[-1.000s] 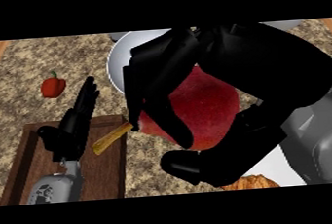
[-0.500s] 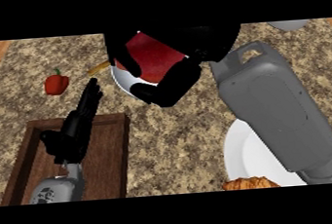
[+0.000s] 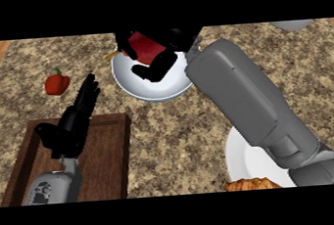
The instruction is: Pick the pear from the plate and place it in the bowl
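Your right hand sits over the white bowl, fingers curled round a dark red fruit, the pear, w/ the thumb side reaching down toward the bowl's floor. The pear is in that grasp, above the bowl's far half, not yet resting on it as far as you can tell; the hand hides its underside.

The right forearm runs back from the hand toward you, crossing the white plate near the lower edge. An orange-brown item lies at the plate's near rim, beside the forearm.

Your left hand rests well to the left of the working hand, fingers straight and relaxed, holding nothing, above a brown wooden tray. A red bell pepper lies just left of its fingertips, on the speckled counter.

To do this step well, in my judgement: lower the pear toward the bowl's centre before letting go, since it hangs close to the far rim and could roll out. Uncurl slowly, then lift straight up so the fingers don't drag the fruit or tip the bowl. Keep the forearm off the plate.
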